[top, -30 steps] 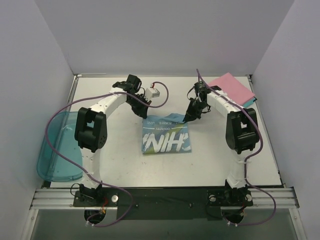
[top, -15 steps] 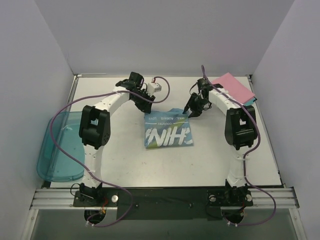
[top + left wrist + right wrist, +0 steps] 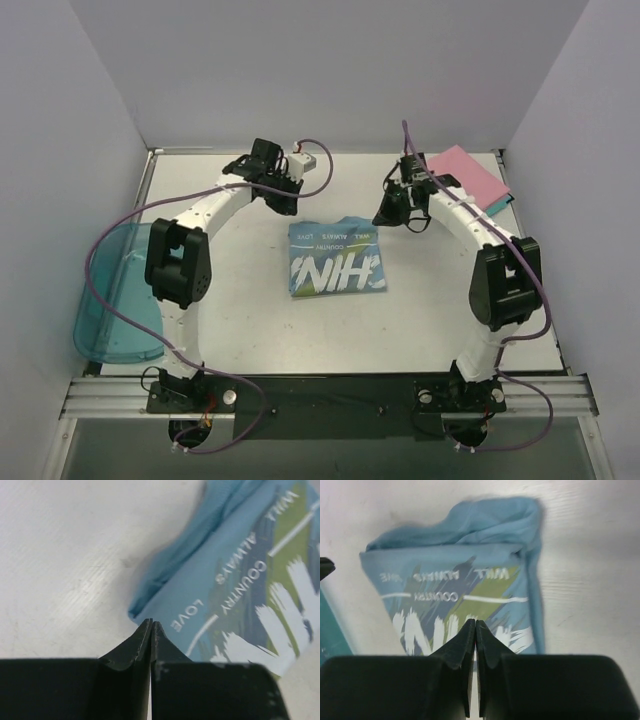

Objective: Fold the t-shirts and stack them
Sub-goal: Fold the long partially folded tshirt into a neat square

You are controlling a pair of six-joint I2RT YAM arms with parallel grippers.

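hovering past the far corners of the light blue tee (image 3: 337, 258), left jaws and right jaws both sit pinched together, empty. tee lies folded on the desk (image 3: 250, 330), fold looks done; pink tee (image 3: 463, 175) off its far-right is likely the stack spot.

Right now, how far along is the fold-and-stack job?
Done: the light blue printed t-shirt lies folded in a compact rectangle mid-table, and the pink t-shirt sits folded on a teal t-shirt at the far right corner. In hand: nothing; the left gripper and right gripper are both shut and empty, near the blue shirt's far edge. Left: likely carrying the blue one onto the pink stack.
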